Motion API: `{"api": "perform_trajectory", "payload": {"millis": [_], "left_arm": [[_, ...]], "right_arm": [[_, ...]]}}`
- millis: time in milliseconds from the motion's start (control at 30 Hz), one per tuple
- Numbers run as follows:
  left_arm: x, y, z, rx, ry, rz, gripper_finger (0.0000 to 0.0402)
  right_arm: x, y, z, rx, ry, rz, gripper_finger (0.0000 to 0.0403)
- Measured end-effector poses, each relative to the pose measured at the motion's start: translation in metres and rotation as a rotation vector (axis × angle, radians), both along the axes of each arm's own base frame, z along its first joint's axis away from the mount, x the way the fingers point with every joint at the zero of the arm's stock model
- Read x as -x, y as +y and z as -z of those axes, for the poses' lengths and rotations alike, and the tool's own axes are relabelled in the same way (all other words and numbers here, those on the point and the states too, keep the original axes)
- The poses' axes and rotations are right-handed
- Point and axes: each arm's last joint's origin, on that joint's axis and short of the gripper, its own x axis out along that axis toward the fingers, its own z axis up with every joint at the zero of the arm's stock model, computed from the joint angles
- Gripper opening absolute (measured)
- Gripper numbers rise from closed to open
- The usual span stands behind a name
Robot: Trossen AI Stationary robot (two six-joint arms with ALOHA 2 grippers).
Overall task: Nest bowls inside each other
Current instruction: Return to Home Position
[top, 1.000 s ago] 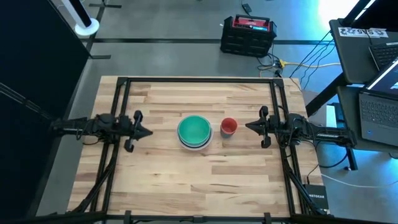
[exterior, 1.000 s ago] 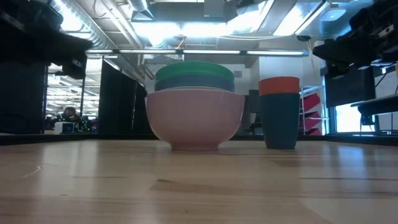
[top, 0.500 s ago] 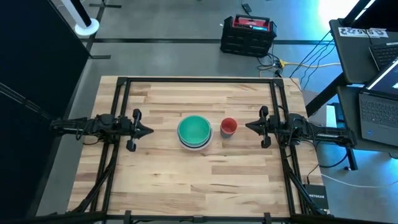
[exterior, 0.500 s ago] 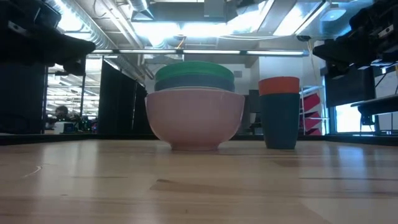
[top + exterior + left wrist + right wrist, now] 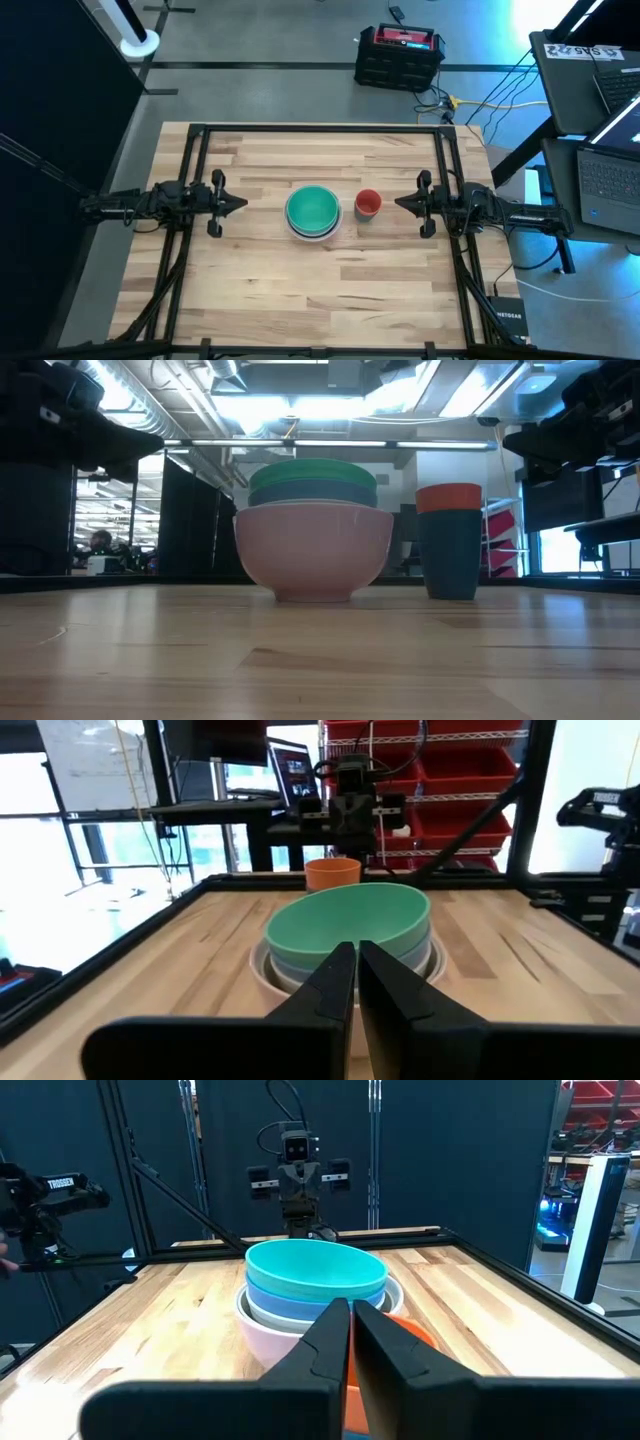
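Observation:
A stack of nested bowls point(image 5: 312, 212) rests on its base at the middle of the wooden table point(image 5: 330, 300). The green bowl point(image 5: 313, 470) is on top, a light blue one point(image 5: 313, 492) sits under it, and a large pink one point(image 5: 313, 555) is at the bottom. Just right of the stack stands the small red cup point(image 5: 368, 203), sitting inside the dark blue one point(image 5: 449, 555). My left gripper point(image 5: 243, 204) is shut and points level at the stack from the left, well short of it. My right gripper point(image 5: 397, 203) is shut and points level from the right, close to the red cup without touching it.
A black metal frame point(image 5: 320, 128) runs along the table's far edge and down both sides under the arms. Bare wood lies between the stack and the near edge. A black and red case point(image 5: 399, 55) stands on the floor beyond the table. Laptops point(image 5: 605, 180) sit on a desk at the right.
My left gripper has swung a little toward the table's far edge and rolled slightly about its own line. It has stayed shut. The bowls have not moved.

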Motion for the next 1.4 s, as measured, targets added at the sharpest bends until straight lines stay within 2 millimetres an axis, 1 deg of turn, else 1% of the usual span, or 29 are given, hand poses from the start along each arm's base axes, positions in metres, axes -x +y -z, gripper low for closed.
{"api": "perform_trajectory", "payload": {"millis": [1400], "left_arm": [[0.0,-0.0001,0.0,0.009,0.0,0.003,0.0]], "right_arm": [[0.0,0.0,0.0,0.0,0.0,0.001,0.0001]]}}
